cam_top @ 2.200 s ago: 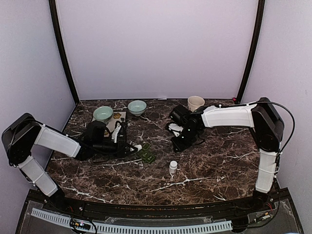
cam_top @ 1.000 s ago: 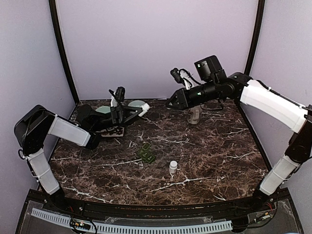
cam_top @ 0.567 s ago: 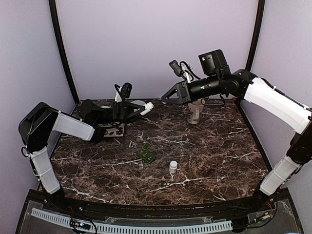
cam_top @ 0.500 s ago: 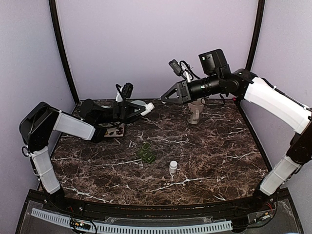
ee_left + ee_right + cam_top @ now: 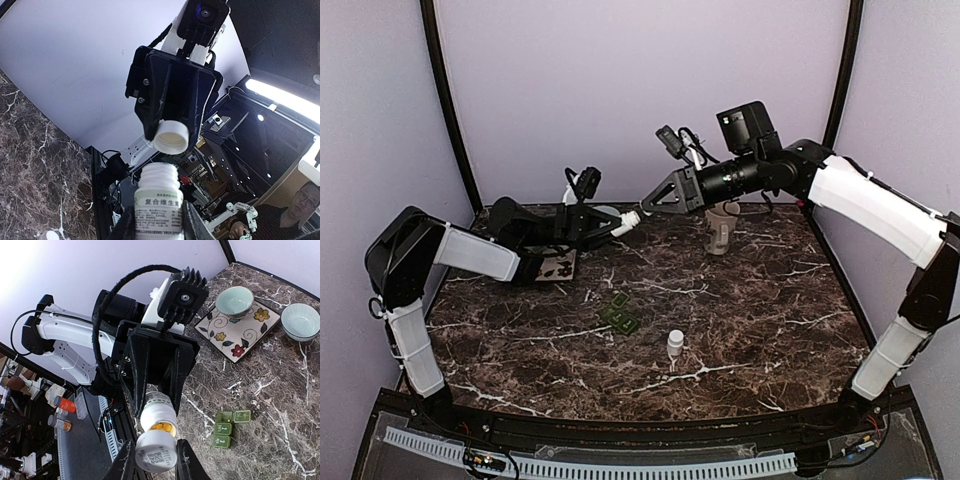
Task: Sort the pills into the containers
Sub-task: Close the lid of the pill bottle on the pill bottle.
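The left gripper (image 5: 159, 222) is clamped on the body of a white pill bottle (image 5: 159, 197), one finger on each side of the label. The right gripper (image 5: 156, 462) pinches the bottle's white cap (image 5: 171, 137). The cap sits just off the open mouth, nearly in line with it and not touching. The right wrist view shows yellow pills (image 5: 160, 427) inside the neck.

Two seconds ago both arms were low over the worktop, and the left one had the bottle down beside the containers. Both have since risen, and they now meet in the air above the back edge, left of its middle. In the last half second the right gripper has moved in, so the gap between cap and mouth has all but closed. I judge from this that the cap is going back on rather than coming off. That would mean a round of pouring is over, though the pictures cannot settle it.

The containers (image 5: 621, 314), small green lidded boxes, lie near the middle of the worktop, a little towards the left edge. At least one lid stands open. Whether any pills lie inside is too small to tell.

A second small white bottle (image 5: 675, 343) stands upright between the containers and the front edge.
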`<state>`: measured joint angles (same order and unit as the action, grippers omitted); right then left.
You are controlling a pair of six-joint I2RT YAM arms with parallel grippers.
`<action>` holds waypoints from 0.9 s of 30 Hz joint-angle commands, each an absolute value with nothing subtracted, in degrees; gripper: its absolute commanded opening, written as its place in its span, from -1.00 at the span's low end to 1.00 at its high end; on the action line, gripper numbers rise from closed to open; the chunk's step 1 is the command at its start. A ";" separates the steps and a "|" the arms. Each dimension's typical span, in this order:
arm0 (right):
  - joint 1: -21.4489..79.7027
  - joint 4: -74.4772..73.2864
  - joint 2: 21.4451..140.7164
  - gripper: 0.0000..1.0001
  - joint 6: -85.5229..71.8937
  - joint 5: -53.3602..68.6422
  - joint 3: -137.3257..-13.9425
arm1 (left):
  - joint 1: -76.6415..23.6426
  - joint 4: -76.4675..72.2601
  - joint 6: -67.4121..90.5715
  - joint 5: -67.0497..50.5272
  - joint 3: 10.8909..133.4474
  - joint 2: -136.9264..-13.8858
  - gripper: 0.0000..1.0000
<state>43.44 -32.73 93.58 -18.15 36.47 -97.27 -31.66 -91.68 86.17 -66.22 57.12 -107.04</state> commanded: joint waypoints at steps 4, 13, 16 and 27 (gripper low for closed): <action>44.00 -31.81 94.78 -0.98 -18.32 37.82 -98.73 | -31.45 -99.68 87.84 -68.28 59.42 -106.46 -1.00; 44.43 -31.56 95.73 -0.97 -18.45 38.56 -98.94 | -31.54 -99.69 88.23 -68.42 59.86 -106.31 -1.00; 44.60 -31.51 96.05 -0.97 -18.53 38.93 -99.05 | -31.63 -99.67 88.31 -68.51 60.01 -106.35 -1.00; 44.98 -30.46 96.41 -0.97 -19.46 40.49 -99.10 | -31.84 -99.67 88.55 -68.75 60.45 -106.44 -1.00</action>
